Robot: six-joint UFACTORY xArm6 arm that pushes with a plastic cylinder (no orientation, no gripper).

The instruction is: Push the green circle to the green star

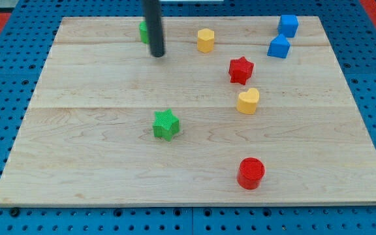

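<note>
The green circle (143, 31) stood near the top edge of the wooden board (96, 163), left of centre, and was largely hidden behind the rod (153, 26); only a sliver of green showed at the rod's left side, so its round shape could not be confirmed from this view. My tip (156, 55) rested just below and slightly right of that block, close beside it; whether the two touched could not be told. The tool had no jaws to open or close: it was a bare rod, holding nothing, bearing on the board surface.

The green star (166, 124) lay well apart from the circle, toward the view's bottom and a little right, near the board's middle. The governing relation was therefore this: the tip sat on the star's side of the circle, between block and goal. In my judgement a push from that position would drive the circle away from the star, so the tip would need to pass round to the circle's upper side first, where little board remained before the edge.

Other blocks were noted clear of the direct line: a yellow hexagon (205, 40), a red star (241, 70), a yellow heart (247, 101), a red cylinder (250, 173) and two blue blocks (288, 25) (279, 47) at the upper right
</note>
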